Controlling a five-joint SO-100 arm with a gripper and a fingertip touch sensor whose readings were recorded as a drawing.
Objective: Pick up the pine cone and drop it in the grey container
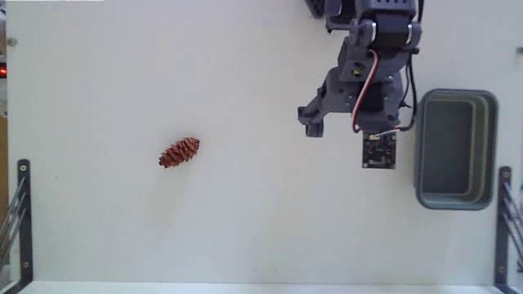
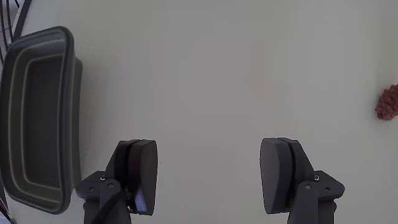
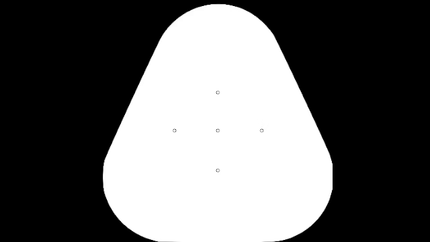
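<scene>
The pine cone (image 1: 180, 153) is a small reddish-brown oval lying on the white table, left of centre in the fixed view. In the wrist view only part of the pine cone (image 2: 388, 102) shows, at the right edge. The grey container (image 1: 490, 147) stands at the table's right side with nothing inside; in the wrist view the container (image 2: 71, 124) is at the far left. My gripper (image 1: 343, 129) hangs over bare table just left of the container, far from the cone. Seen from the wrist, the gripper (image 2: 209, 169) is open wide, with nothing between its fingers.
Dark metal brackets stand at the table's lower left (image 1: 23, 220) and lower right (image 1: 504, 220) edges. The arm's base (image 1: 368, 16) enters from the top right. A white tabletop (image 1: 245, 82) lies between cone and gripper.
</scene>
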